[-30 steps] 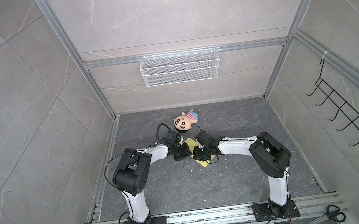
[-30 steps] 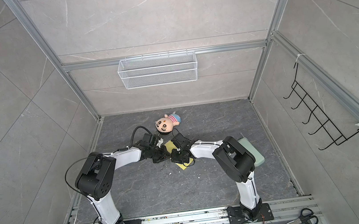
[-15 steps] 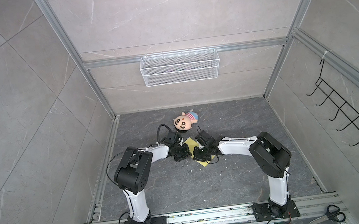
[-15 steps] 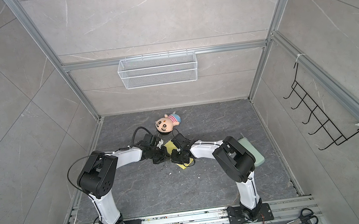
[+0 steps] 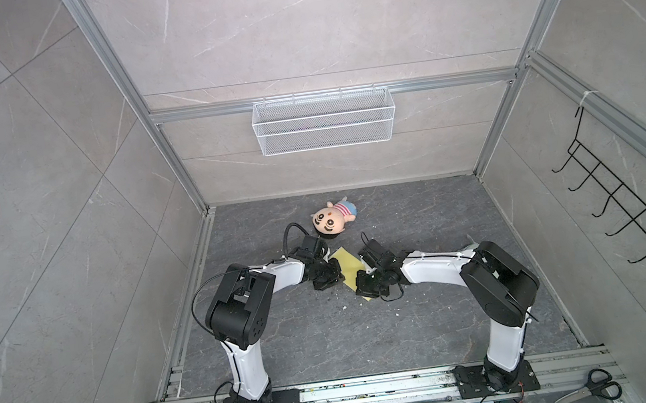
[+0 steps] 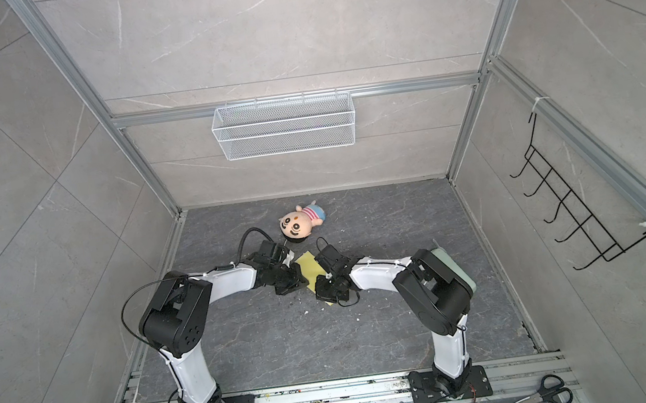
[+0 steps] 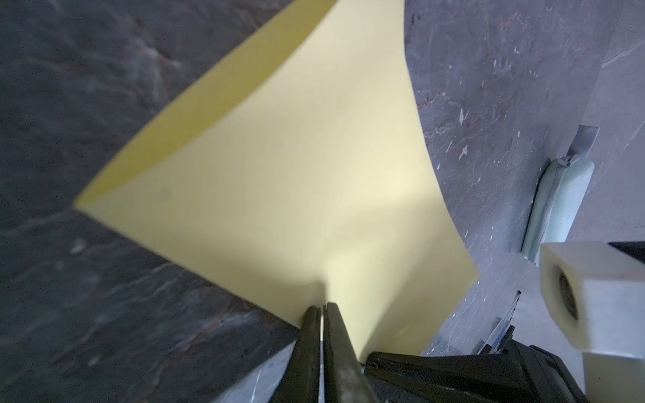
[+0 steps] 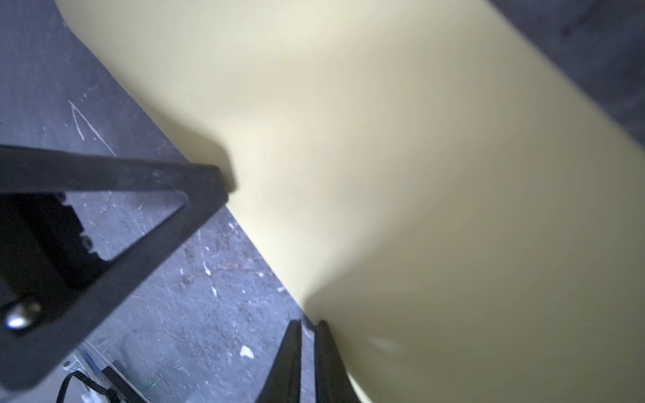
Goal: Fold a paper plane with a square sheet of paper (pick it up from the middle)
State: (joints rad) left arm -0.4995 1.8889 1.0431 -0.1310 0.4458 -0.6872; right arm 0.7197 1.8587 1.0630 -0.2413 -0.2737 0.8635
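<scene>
Room: grey tiled booth on an aluminium frame, with a dark stone-look floor [image 5: 329, 335].
Front rail: scissors [image 5: 591, 387] lie at its right end.
Left gripper [image 7: 321, 308]: low over the middle of the floor, fingers pressed together on one edge of the sheet.
Right gripper [image 8: 310, 324]: facing the left one, fingers nearly closed with only a sliver between them, at the same edge, a little further along (the blur hides the exact contact).
Square sheet of paper [image 5: 349, 264]: pale yellow, spanning the gap between the two grippers. It is bowed rather than flat, and a second layer shows along one side in the left wrist view.
Green pad [image 6: 453, 266]: on the floor at the right, partly hidden behind the right arm's elbow.
Plush doll [image 5: 334, 218]: lying just beyond the sheet, apart from it.
Wire basket [image 5: 324, 127]: hung on the back wall.
</scene>
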